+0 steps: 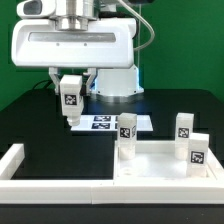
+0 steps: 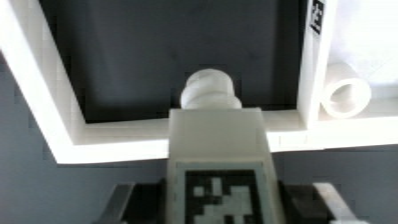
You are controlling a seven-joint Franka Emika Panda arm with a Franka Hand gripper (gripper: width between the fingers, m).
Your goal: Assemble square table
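Note:
My gripper (image 1: pixel 69 88) is shut on a white table leg (image 1: pixel 70 100) and holds it above the black table at the exterior view's left, in front of the marker board (image 1: pixel 108 122). In the wrist view the leg (image 2: pixel 219 135) sits between my dark fingers (image 2: pixel 135 202), tag facing the camera and rounded end (image 2: pixel 208 86) pointing away. The white square tabletop (image 1: pixel 160 168) lies at the exterior view's front right. Three tagged legs stand on it (image 1: pixel 127 136) (image 1: pixel 184 127) (image 1: pixel 197 150). One round leg end (image 2: pixel 347 97) shows in the wrist view.
A low white wall (image 1: pixel 55 185) frames the workspace along the front and at the exterior view's left; its corner (image 2: pixel 71 125) shows in the wrist view beyond the held leg. The robot's white base (image 1: pixel 108 82) stands at the back.

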